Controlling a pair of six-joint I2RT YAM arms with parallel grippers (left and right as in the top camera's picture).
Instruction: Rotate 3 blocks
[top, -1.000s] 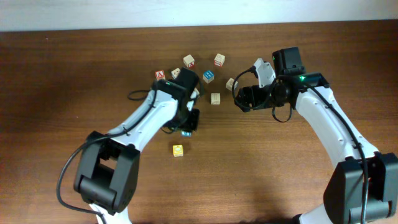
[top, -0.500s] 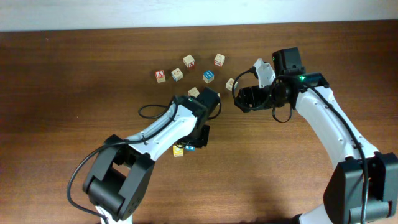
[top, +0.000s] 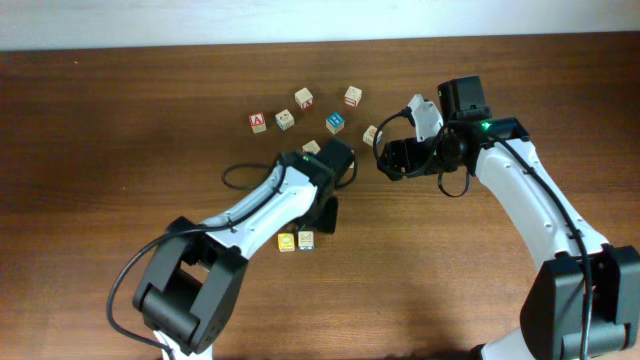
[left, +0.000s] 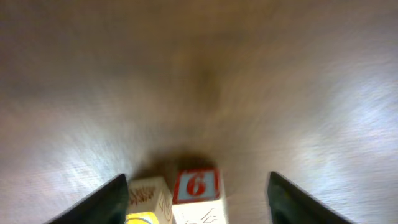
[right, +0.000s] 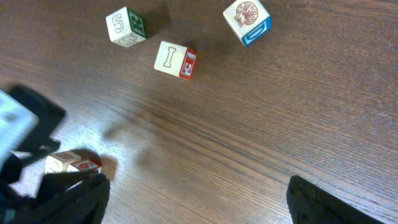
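Soft even light, blurred left-wrist view

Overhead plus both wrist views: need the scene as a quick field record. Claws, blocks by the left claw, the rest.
left claw: open, low over the table, gripping nothing
between its fingers: red-6 block, clear of both fingers
beside that: yellow block, close against the red-6 block; contact cannot be told
right claw: open, empty
near right claw: pale block by one finger, not gripped
far cluster: red-A block, blue-topped block, several pale ones, all loose
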